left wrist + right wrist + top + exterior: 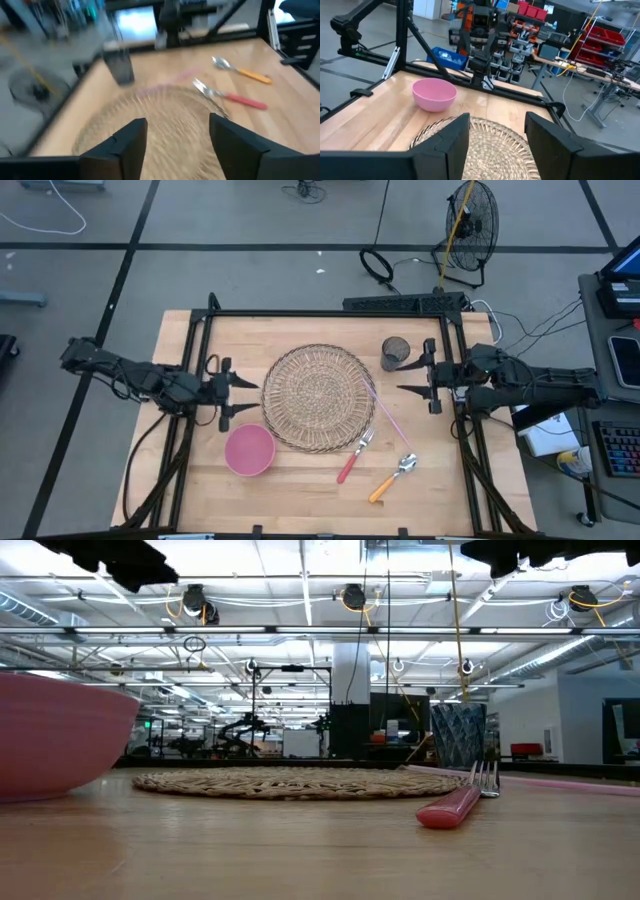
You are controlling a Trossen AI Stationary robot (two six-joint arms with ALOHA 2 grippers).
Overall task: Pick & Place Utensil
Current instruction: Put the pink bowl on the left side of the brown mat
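Note:
A fork with a red handle (354, 457) (458, 804) lies on the wooden table by the near right rim of the round woven mat (318, 397). A spoon with an orange handle (392, 478) (242, 73) lies just right of the fork. My left gripper (243, 396) (176, 137) hovers open at the mat's left edge, nothing between its fingers. My right gripper (408, 377) (497, 132) hovers open at the mat's right side, also with nothing in it. Both point toward the mat.
A pink bowl (249, 450) (434, 94) stands near the mat's near left rim. A dark cup (396, 352) (458, 735) stands at the far right of the mat. A thin pink stick (386, 411) lies along the mat's right rim. A black frame (320, 313) borders the table.

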